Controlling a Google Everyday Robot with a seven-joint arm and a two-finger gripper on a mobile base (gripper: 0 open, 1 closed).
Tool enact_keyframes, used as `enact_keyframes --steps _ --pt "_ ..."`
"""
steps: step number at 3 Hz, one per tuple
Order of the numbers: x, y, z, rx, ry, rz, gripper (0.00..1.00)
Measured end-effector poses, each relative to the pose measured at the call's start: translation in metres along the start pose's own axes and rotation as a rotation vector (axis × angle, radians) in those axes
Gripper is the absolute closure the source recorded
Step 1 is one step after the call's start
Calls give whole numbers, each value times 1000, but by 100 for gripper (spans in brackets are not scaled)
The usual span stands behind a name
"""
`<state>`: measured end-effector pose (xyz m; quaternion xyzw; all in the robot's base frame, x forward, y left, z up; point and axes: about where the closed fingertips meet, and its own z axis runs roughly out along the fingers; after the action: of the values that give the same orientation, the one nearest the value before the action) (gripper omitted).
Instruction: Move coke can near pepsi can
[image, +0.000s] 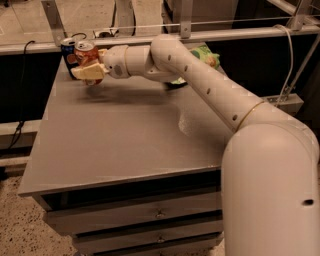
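Observation:
The coke can (86, 52), red-orange with a silver top, is held upright in my gripper (90, 72) at the far left of the grey table (125, 135). The gripper's cream fingers are shut around the can's lower half. The pepsi can (68, 52), dark blue, stands right behind and to the left of the coke can, partly hidden by it, near the table's back left corner. I cannot tell whether the coke can rests on the table or hangs just above it.
A green chip bag (202, 57) lies at the back of the table, mostly hidden by my arm. A metal rail (210, 35) runs behind the table. Drawers (150, 220) sit below the tabletop. A black cable (22, 100) hangs at left.

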<state>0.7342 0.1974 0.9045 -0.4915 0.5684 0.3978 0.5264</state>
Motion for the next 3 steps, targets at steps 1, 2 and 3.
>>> enact_keyframes --steps 1,2,3 --pt "4 -22 11 32 41 -15 100" --pt "14 -38 15 78 59 -7 84" --pt "20 -48 15 125 53 10 60"
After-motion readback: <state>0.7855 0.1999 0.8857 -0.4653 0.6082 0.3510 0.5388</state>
